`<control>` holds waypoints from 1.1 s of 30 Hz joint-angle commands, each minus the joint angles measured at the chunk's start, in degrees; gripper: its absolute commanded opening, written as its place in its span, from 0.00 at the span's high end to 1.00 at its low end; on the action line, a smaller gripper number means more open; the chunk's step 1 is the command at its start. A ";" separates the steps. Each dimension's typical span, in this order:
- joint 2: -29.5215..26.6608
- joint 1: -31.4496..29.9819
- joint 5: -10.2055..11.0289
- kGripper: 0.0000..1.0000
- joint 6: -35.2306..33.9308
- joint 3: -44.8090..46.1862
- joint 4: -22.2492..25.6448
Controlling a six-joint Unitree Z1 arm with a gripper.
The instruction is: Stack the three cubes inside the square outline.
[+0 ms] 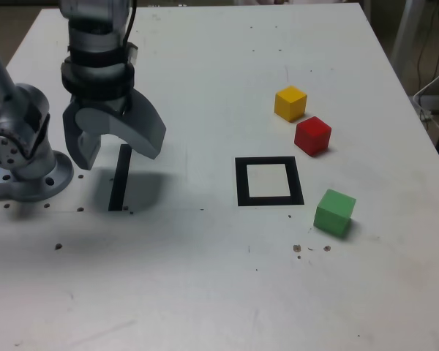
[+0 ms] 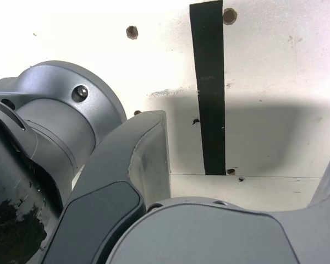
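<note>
Counter (image 1: pixel 205 292): hand (image 1: pixel 113 155) upper left, spread wide, empty, over tape strip (image 1: pixel 119 179). Square outline (image 1: pixel 268 181) centre, unoccupied. Yellow cube (image 1: pixel 290 103), red cube (image 1: pixel 312 135), green cube (image 1: pixel 334 212) right.

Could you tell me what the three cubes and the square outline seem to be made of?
Yellow cube, red cube, green cube: matte, evenly coloured, glare-free faces; probably painted wood or foam, unclear which. Square outline: flat black tape, apparently, lying flush on the table.
</note>
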 commanded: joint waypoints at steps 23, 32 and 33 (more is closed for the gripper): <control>13.03 1.28 2.91 0.01 -6.75 -22.27 6.90; 21.53 4.06 2.45 0.01 -6.92 -35.86 12.29; 22.55 4.41 2.33 0.01 -6.92 -37.28 12.82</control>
